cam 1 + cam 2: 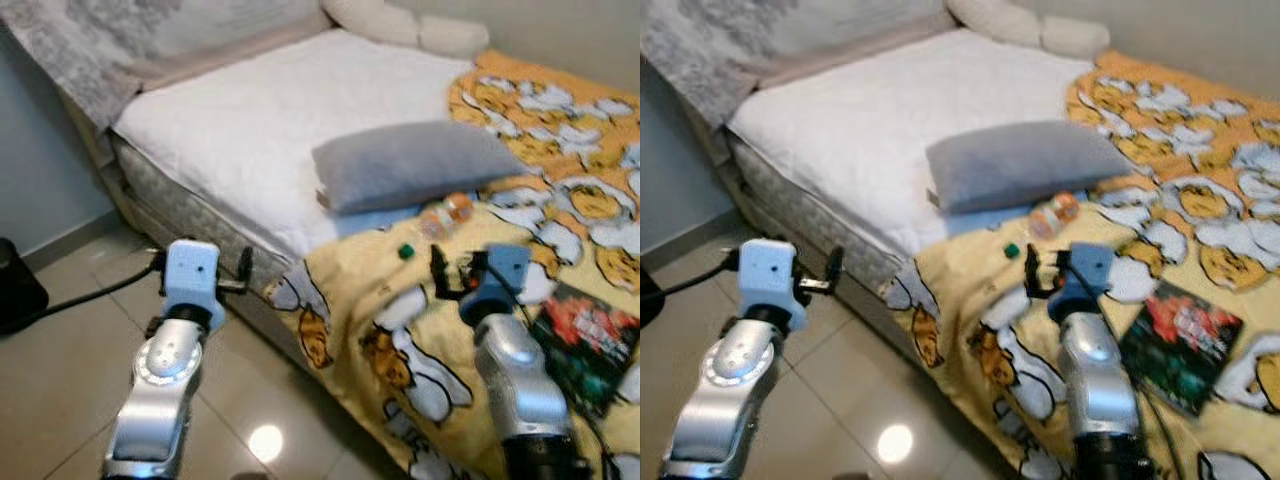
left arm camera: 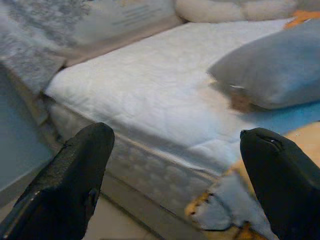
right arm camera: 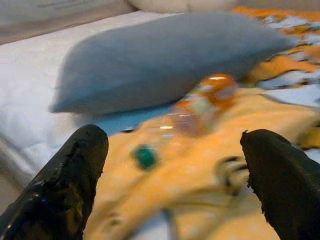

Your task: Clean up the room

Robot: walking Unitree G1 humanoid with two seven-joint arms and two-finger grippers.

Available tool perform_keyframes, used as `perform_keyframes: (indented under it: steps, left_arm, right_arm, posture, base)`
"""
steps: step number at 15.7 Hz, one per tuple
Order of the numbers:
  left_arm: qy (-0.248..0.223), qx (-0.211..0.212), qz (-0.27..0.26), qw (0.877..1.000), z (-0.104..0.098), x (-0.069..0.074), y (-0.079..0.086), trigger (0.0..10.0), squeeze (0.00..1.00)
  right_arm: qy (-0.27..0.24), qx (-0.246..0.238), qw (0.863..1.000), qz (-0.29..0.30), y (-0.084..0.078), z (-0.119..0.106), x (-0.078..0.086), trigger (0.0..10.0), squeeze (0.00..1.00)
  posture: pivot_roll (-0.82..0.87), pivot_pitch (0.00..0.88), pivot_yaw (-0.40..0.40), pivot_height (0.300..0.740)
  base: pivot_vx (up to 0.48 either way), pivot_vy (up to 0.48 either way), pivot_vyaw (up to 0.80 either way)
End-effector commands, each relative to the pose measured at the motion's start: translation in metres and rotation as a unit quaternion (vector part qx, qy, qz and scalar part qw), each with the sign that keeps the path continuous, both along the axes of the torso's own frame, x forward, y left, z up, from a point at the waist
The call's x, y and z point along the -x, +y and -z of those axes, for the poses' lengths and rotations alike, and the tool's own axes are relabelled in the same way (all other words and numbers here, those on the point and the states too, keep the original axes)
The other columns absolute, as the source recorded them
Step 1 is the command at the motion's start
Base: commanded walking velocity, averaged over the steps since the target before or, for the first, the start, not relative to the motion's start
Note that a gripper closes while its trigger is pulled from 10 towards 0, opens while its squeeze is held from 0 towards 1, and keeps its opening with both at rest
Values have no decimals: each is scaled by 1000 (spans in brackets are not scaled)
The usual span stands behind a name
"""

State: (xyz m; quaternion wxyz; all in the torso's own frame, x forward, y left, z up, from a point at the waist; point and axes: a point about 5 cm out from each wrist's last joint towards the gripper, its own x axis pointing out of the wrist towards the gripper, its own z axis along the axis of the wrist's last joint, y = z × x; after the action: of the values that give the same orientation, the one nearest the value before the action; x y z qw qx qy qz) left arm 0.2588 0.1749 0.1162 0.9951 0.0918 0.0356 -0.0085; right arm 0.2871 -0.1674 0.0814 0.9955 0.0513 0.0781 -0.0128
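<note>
- A clear plastic bottle (image 1: 446, 213) with orange at one end lies on its side on the yellow cartoon blanket (image 1: 400, 300), just at the 5 o'clock edge of the grey pillow (image 1: 410, 163).
- A small green cap (image 1: 405, 251) sits on the blanket near the bottle, toward 7 o'clock from it and apart from it.
- My right gripper (image 3: 172, 170) hangs over the blanket at 6 o'clock from the bottle, fingers spread wide and grasping nothing; bottle and cap both show between my fingers (image 3: 70, 180), blurred.
- A dark book (image 1: 1180, 345) with a red and green cover lies flat on the blanket at 3 o'clock from my right arm.
- The pillow rests across the seam between the blanket and the bare white mattress (image 1: 270, 130).
- My left gripper (image 2: 175, 170) is released too, jaws wide and empty, held over the tiled floor (image 1: 70, 370) beside the bed and pointing at the mattress edge.
- Cream cushions (image 1: 405, 25) lie at the bed's 12 o'clock end.
- A black cable (image 1: 95, 290) runs from my left gripper through the air toward 9 o'clock.
</note>
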Motion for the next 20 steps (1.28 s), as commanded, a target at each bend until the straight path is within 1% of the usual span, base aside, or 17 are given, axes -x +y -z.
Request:
perform_keyframes:
  steps: [1, 5, 8, 10, 20]
  left_arm:
    - [-4, 0, 1, 1000, -2, -2, 0, 10000, 1000]
    - [-7, -2, 4, 1000, -4, -4, 0, 10000, 1000]
    - [-6, -3, 7, 1000, -4, -5, 0, 10000, 1000]
    - [-4, -8, 12, 1000, -4, -5, -1, 10000, 1000]
    - [-2, -10, 23, 1000, -2, -8, -6, 10000, 1000]
  right_arm:
    - [-5, 3, 1000, 5, -1, -2, -2, 10000, 0]
    - [-5, 17, 1000, 22, -5, -2, -3, 10000, 0]
    - [-3, 10, 1000, 30, -5, -2, -4, 10000, 0]
    - [-3, -3, 1000, 29, -5, -2, -4, 10000, 0]
    - [2, -7, 999, 39, -8, -4, -7, 10000, 0]
  posture:
    - [76, 11, 3, 740]
    - [76, 10, 12, 740]
    - [76, 10, 15, 740]
    - [74, 10, 17, 740]
    - [66, 15, 17, 740]
  base:
    - [289, 0, 0]
    - [288, 0, 0]
    - [289, 0, 0]
    - [289, 0, 0]
    - [286, 0, 0]
